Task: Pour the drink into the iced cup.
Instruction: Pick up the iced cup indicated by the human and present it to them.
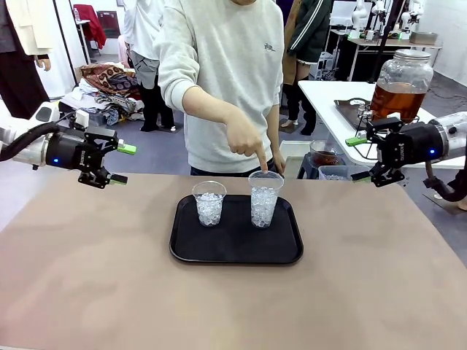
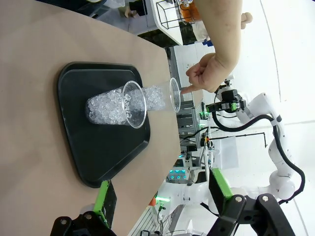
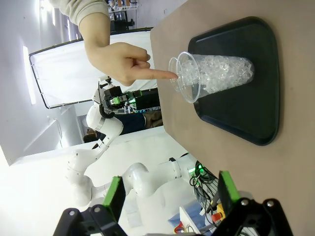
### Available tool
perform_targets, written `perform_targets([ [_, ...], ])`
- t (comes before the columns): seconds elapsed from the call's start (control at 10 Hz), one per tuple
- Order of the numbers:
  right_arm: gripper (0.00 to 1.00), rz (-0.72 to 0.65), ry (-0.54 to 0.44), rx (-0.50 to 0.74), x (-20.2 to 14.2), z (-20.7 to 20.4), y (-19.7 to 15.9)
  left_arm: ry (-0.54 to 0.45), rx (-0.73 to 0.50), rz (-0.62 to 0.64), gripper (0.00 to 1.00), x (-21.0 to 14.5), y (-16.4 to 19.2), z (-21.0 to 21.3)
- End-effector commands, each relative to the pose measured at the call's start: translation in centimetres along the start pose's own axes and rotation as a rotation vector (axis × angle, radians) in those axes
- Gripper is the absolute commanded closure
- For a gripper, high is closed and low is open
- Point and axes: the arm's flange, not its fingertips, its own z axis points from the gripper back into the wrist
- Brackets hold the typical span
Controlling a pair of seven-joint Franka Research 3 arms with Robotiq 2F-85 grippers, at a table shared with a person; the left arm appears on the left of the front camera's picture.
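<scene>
Looking along left gripper [image 2: 162, 192]: jaws wide, green pads [image 2: 103, 194] well apart, gripping nothing. Same at right gripper [image 3: 170, 192]: wide and empty. Hovering at either side of the table [image 1: 87, 292], aimed inward and off the tray [image 1: 186, 251], likely to leave the middle free for the person. Farther out, on that black tray, finds two cups of ice side by side, short cup [image 1: 209, 204] and tall cup [image 1: 264, 198], not touching. Shows a hand [image 1: 246, 138] with forefinger at the tall cup's rim, probably marking it as the one to fill. Finds the drink [image 1: 398, 100], amber, in a lidded jar on a white side table behind right gripper, well apart from both cups. Spots a small glass [image 1: 323, 154] of darker liquid just past the far edge, perhaps the share meant for pouring. Nothing grasped yet, so judges pouring not begun.
</scene>
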Motion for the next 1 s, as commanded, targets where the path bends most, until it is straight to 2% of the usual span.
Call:
perform_targets([
  [0.0, 0.0, -0.002, -0.005, 0.0, -0.02, -0.03, 0.0, -0.002, 0.0, -0.001, 0.0, 0.03, -0.03, 0.03],
  [0.5, 0.0, 0.0, 0.0, 0.0, 0.0, 0.0, 0.0, -0.002, 0.0, -0.001, 0.0, 0.03, -0.03, 0.03],
  [0.7, 0.0, 0.228, 0.011, -0.008, -0.03, -0.38, 0.39, -0.002, 0.0, -0.001, 0.0, 0.03, -0.03, 0.03],
  [0.9, 0.0, 0.473, 0.07, 0.008, 0.0, -0.83, 0.03, -0.002, 0.0, -0.001, 0.0, 0.03, -0.03, 0.03],
])
